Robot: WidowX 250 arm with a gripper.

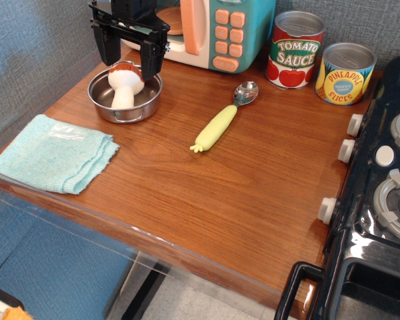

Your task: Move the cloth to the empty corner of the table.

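Black claw [129, 59] hangs released, jaws spread, far left above the round steel bowl [125, 96] holding a white toy mushroom [125, 85]. Light aqua-blue terry cloth [55, 153] lies folded at the near left edge of the glossy reddish-brown wood-grain table [207, 187], well apart from the claw. Bare near right corner [280, 267] meets the black toy stove [373, 220]. Yellow-handled spoon [223, 119] lies mid-table.

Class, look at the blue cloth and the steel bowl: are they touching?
Apart. The only view shows a strip of bare wood between the cloth and the bowl.
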